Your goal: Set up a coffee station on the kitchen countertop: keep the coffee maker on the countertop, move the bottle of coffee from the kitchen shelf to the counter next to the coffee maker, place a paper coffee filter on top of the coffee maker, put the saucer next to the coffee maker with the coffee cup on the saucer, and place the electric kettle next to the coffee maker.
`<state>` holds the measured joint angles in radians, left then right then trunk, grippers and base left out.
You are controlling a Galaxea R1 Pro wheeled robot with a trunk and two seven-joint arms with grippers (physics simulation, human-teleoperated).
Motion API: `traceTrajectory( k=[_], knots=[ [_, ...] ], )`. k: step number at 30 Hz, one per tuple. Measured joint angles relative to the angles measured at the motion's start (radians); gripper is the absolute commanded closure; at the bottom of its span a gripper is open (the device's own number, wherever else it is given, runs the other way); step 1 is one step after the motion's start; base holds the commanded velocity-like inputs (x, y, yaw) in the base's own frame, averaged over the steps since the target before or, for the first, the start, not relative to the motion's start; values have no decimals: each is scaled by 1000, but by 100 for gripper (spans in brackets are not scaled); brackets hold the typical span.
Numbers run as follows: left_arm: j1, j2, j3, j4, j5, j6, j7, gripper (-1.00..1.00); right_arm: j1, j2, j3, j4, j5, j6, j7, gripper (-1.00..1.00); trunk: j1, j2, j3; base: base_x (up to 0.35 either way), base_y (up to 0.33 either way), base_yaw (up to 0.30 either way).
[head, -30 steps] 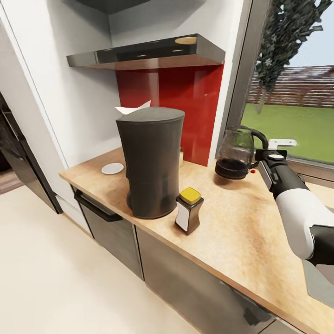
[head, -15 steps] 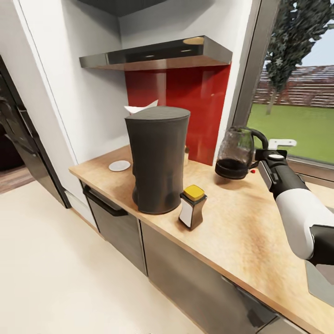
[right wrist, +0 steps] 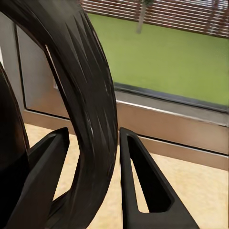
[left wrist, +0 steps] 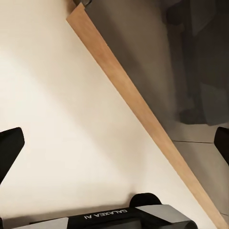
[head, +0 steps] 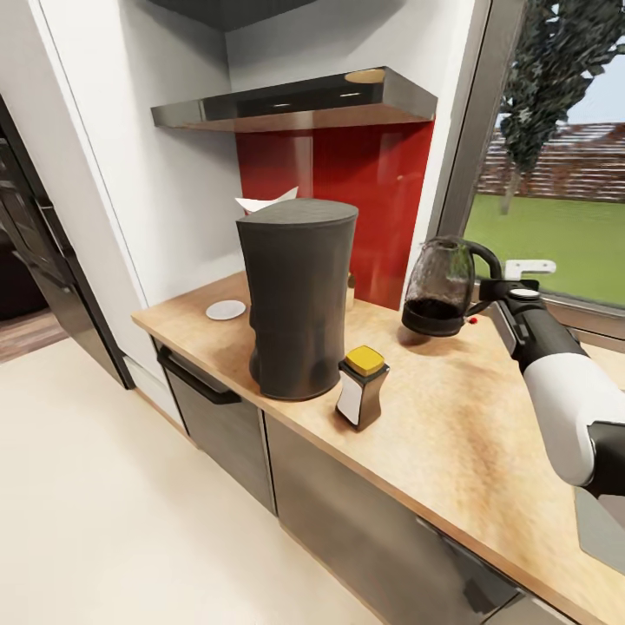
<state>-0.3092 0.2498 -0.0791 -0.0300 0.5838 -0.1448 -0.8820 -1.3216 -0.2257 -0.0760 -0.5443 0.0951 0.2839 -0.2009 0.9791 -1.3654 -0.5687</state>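
The tall dark grey coffee maker (head: pixel 295 299) stands on the wood-look kitchen countertop (head: pixel 434 425), with the paper coffee filter (head: pixel 265 201) lying on its top. The bottle of coffee (head: pixel 362 386), yellow-capped, stands just right of its base. The white saucer (head: pixel 226 309) lies bare to its left near the wall. Right of the machine, my right gripper (head: pixel 491 291) is shut on the handle (right wrist: pixel 90 95) of the electric kettle (head: pixel 440 288), which tilts just above the counter. My left gripper (left wrist: pixel 114 143) is open over the floor. The coffee cup is hidden. The glossy black kitchen shelf (head: pixel 295 100) hangs above.
A red splashback (head: pixel 365 191) and a window frame (head: pixel 464 148) back the counter. Grey drawer fronts (head: pixel 217 425) with a dark handle sit below it. A grey sink corner (head: pixel 599 521) shows at the lower right. Dark cabinets (head: pixel 35 252) stand at left beside cream floor.
The whole head view has shifted, so the camera moved. The kettle, still held in my right gripper, is slightly nearer the coffee maker than a second ago.
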Motion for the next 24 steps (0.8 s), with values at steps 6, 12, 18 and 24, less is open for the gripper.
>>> traceTrajectory(
  k=[6, 12, 18, 24],
  knots=[
    [0, 0, 0, 0, 0, 0, 0, -100, 0, -2, 0, -1, -1, 0, 3, 100, 0, 0, 0, -134, -70, 0],
    [0, 0, 0, 0, 0, 0, 0, -100, 0, -2, 0, -1, -1, 0, 3, 100, 0, 0, 0, -20, -11, 0],
    [0, 0, 0, 0, 0, 0, 0, -100, 0, -2, 0, -1, -1, 0, 3, 100, 0, 0, 0, -4, -12, 0],
    [0, 0, -1, -1, 0, 0, 0, -100, 0, -1, 0, -1, -1, 0, 3, 100, 0, 0, 0, -1, -50, 116]
  ],
)
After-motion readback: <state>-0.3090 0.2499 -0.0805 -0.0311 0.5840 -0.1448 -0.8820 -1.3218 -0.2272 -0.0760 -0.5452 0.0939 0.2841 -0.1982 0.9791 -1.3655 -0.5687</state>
